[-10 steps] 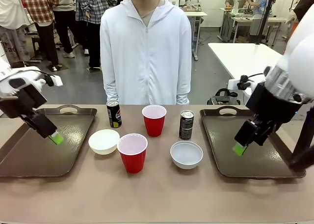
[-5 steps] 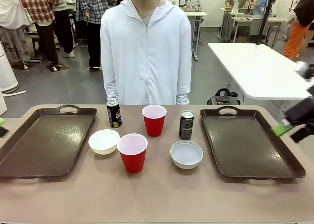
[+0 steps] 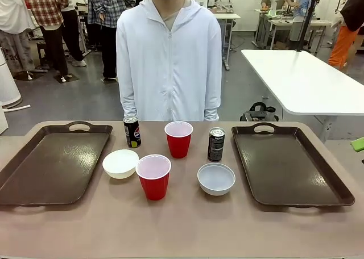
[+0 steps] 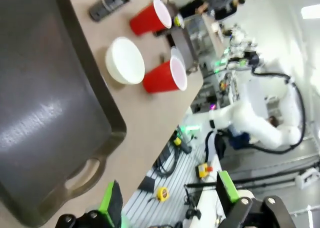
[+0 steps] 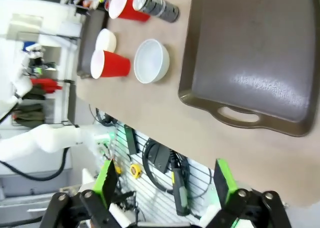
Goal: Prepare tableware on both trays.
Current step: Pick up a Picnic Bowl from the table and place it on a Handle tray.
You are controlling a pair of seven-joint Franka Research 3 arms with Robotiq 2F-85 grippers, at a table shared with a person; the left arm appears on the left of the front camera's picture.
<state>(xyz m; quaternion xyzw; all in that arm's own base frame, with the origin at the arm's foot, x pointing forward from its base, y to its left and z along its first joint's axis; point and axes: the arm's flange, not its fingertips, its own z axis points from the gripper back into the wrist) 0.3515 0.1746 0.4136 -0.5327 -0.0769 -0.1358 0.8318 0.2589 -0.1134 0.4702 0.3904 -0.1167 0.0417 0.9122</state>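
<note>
Two dark brown trays lie on the table, one at the left (image 3: 51, 165) and one at the right (image 3: 293, 171), both bare. Between them stand two red cups (image 3: 178, 138) (image 3: 153, 176), two white bowls (image 3: 120, 163) (image 3: 216, 178), a Pepsi can (image 3: 132, 132) and a second black can (image 3: 216, 144). My left gripper (image 4: 169, 198) is open beyond the left tray's (image 4: 45, 113) handle end, off the table. My right gripper (image 5: 165, 183) is open past the right tray's (image 5: 260, 53) handle. One green pad (image 3: 358, 143) shows at the front view's right edge.
A person in a white hooded jacket (image 3: 169, 60) stands at the far side, behind the cups, arms down. Bare tabletop (image 3: 182, 225) runs along the near edge. A white table (image 3: 296, 77) stands behind at the right.
Both arms have pulled outward from above their trays. The left one has left the front view, and the right one has gone to the right edge. Nothing on the table moved.
</note>
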